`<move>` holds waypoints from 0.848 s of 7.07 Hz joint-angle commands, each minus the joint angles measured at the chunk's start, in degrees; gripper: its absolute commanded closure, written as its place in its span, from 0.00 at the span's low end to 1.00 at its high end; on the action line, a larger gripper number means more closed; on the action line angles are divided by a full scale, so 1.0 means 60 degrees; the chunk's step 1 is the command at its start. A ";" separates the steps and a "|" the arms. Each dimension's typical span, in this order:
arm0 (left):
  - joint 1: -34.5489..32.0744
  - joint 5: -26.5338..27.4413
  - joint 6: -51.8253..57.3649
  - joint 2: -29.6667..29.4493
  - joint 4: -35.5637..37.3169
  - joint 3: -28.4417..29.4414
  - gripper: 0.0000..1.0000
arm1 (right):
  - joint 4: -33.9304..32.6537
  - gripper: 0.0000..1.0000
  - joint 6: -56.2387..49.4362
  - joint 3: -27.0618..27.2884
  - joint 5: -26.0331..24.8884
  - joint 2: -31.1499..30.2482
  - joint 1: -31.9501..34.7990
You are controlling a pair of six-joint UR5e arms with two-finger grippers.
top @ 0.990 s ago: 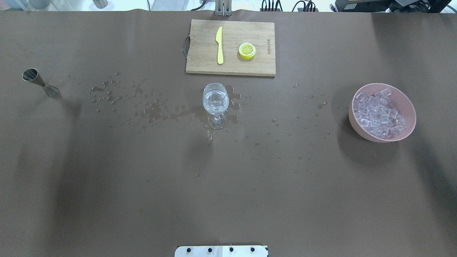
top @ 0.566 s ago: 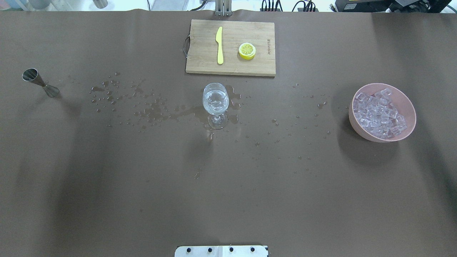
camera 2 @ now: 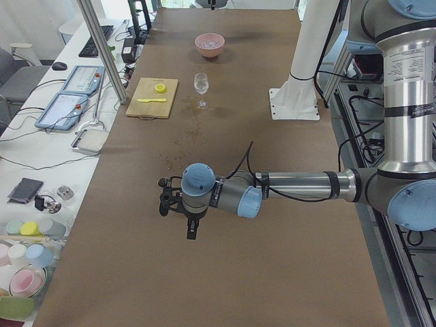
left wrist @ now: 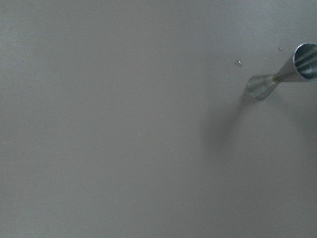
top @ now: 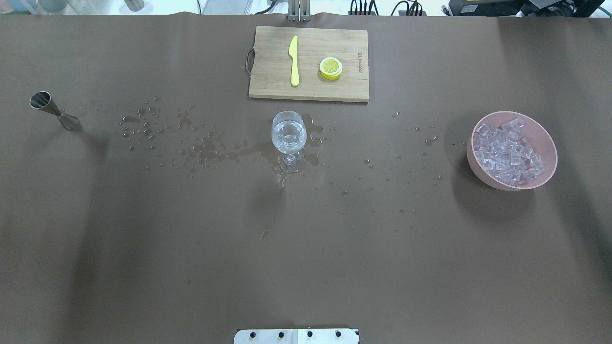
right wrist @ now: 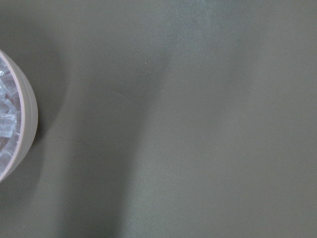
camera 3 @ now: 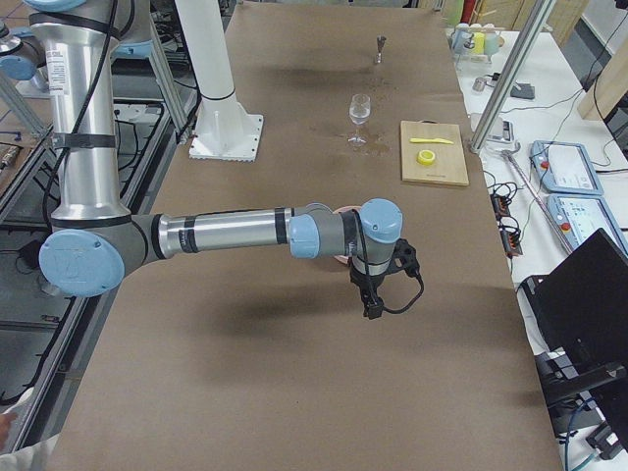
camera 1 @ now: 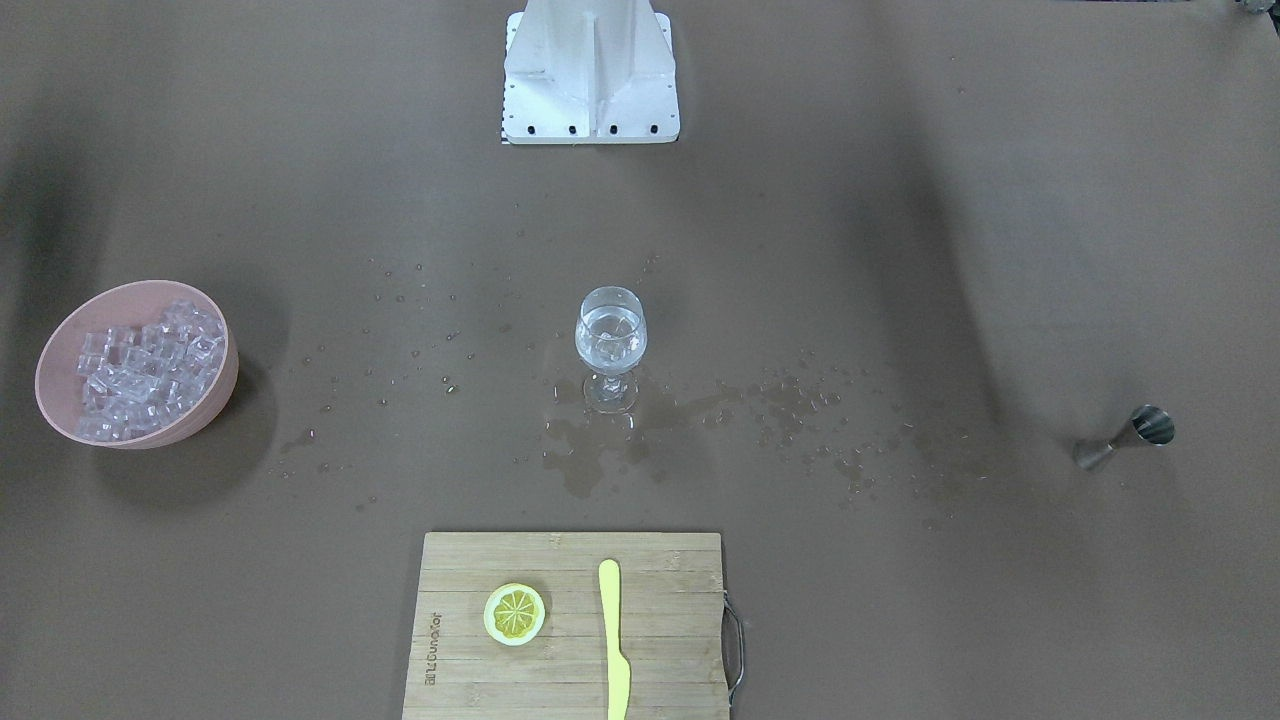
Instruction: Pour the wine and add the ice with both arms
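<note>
**Clerk:** Jaws first.

**Inspector:** The left gripper (camera 2: pixel 191 230) shows in one side view only, the right gripper in both. I cannot tell whether either pair of jaws is parted or closed. No object is seen in them. Both point down over the table (top: pixel 306 267).

**Clerk:** Arms?

**Inspector:** Two. The left arm (camera 2: pixel 300 185) reaches out level at the robot's left end. The right arm (camera 3: pixel 226 234) does the same at the right end.

**Clerk:** What do the wrists see?

**Inspector:** The left wrist camera catches the jigger (left wrist: pixel 285 74) at its upper right edge. The right wrist camera catches the pink bowl (right wrist: pixel 27 124) at its left edge.

**Clerk:** Count of items.

**Inspector:** One stemmed glass (top: pixel 289 136), upright at mid-table, holding the wine (top: pixel 288 139). One pink bowl at the right, with the ice (top: pixel 508 152) heaped inside, too many cubes to count. One jigger, one cutting board (top: pixel 334 91), one yellow knife (top: pixel 293 59), one lemon slice (top: pixel 331 68), and one white base block (camera 1: pixel 590 70).

**Clerk:** Edges and room?

**Inspector:** The board lies at the far edge, with knife and lemon apart on it. Its near edge is close to the glass without touching. Bowl and jigger stand well apart from the glass, one on each side. Spilled droplets (top: pixel 201 150) run from the glass foot towards the jigger. A broad stretch of brown table lies between the glass and the base block.
</note>
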 commanded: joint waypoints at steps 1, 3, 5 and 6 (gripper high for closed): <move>0.0040 0.0837 0.0461 -0.0179 0.0020 0.0152 0.02 | 0.0003 0.00 0.0077 0.0103 0.0167 -0.0008 0.0004; 0.0040 0.0794 0.0446 -0.0195 -0.0039 0.0023 0.02 | 0.0062 0.00 0.0106 0.0002 0.0242 0.0007 0.0004; 0.0040 0.0794 0.0417 -0.0400 -0.0024 0.0052 0.02 | 0.0047 0.00 0.0150 0.0002 0.0271 -0.0022 -0.0010; 0.0040 0.0765 0.0402 -0.0386 -0.0024 0.0008 0.02 | 0.0062 0.00 0.0136 0.0002 0.0488 -0.0066 0.0004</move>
